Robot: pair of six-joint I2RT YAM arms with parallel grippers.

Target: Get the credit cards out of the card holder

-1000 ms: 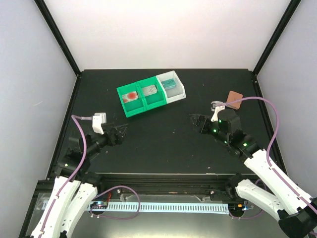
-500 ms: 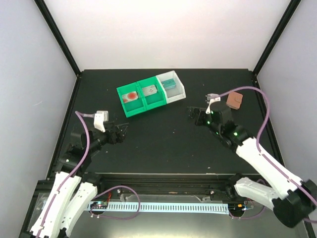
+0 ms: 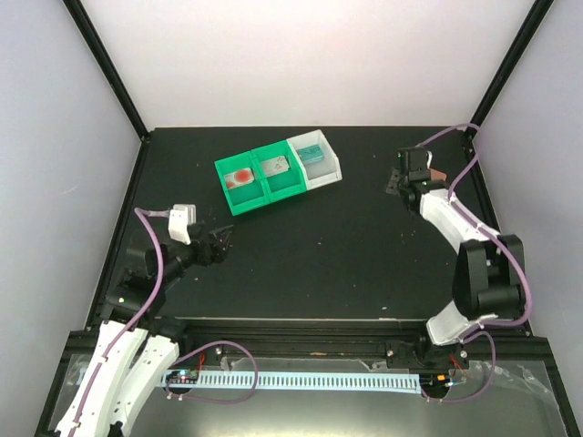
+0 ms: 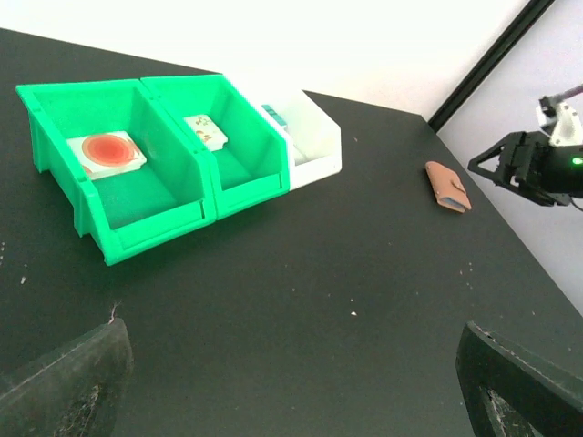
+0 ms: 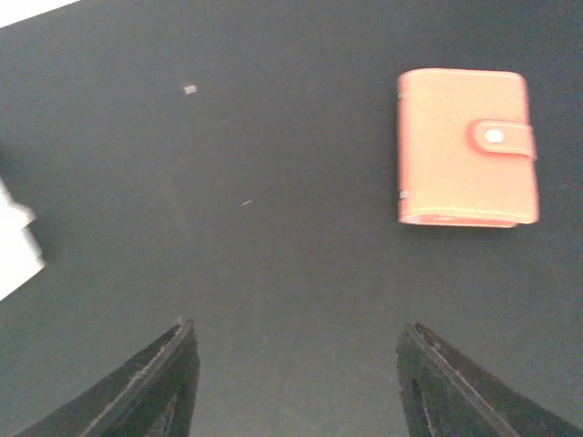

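The card holder (image 5: 465, 146) lies closed on the black table, salmon-brown with its tab snapped; it also shows in the left wrist view (image 4: 448, 186). In the top view only a sliver of the card holder (image 3: 438, 174) shows beside my right wrist. My right gripper (image 5: 296, 346) is open and empty, above the table, with the holder ahead and to its right; it also shows in the top view (image 3: 398, 182). My left gripper (image 3: 219, 238) is open and empty at the left. Three small boxes lie in bins: white with red mark (image 4: 107, 152), white with small marks (image 4: 205, 132), teal (image 4: 273, 113).
Two green bins (image 3: 241, 196) (image 3: 287, 185) and a white bin (image 3: 328, 169) stand in a row at the back middle. The right arm reaches along the table's right edge. A corner of the white bin (image 5: 14, 246) shows at the left of the right wrist view.
My right arm has swung from the table's middle right to the far right, over the card holder's spot. The left arm has barely moved.
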